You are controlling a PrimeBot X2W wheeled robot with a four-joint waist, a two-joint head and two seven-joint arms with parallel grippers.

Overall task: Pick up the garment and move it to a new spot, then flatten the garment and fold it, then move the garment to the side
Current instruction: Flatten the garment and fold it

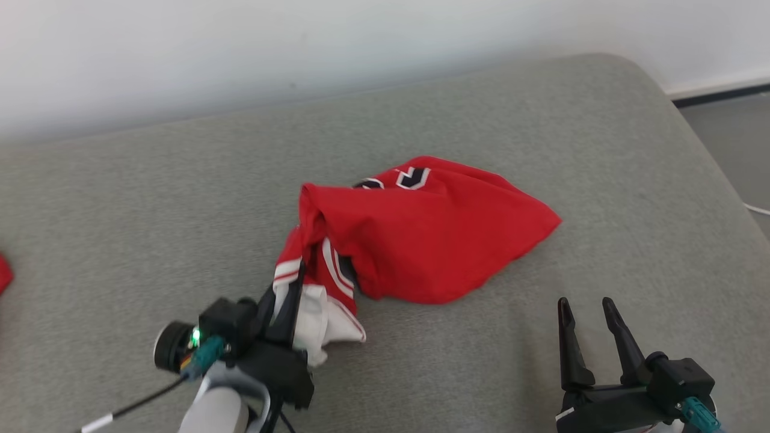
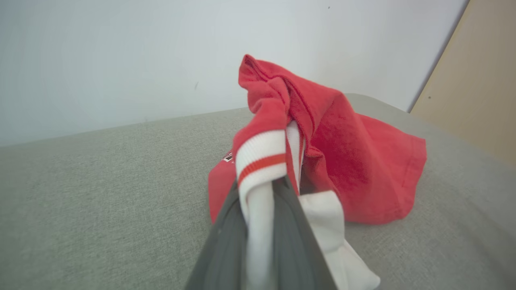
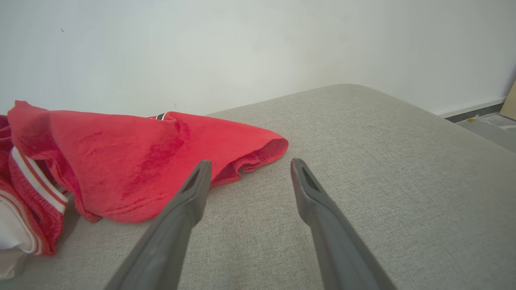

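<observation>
We see a grey cushion [image 1: 541, 108] set against a plain white wall [image 1: 301, 42].
We find the cushion covered in coarse woven fabric, broad and flat, with a rounded far right corner. Past that corner we see a grey floor [image 1: 734, 144], a white skirting [image 1: 716, 85] with a dark strip beneath it, and a thin white cable [image 1: 759, 209] on the floor. In the left wrist view we see a beige panel [image 2: 475, 92] leaning beside the wall. The light is soft and even.
</observation>
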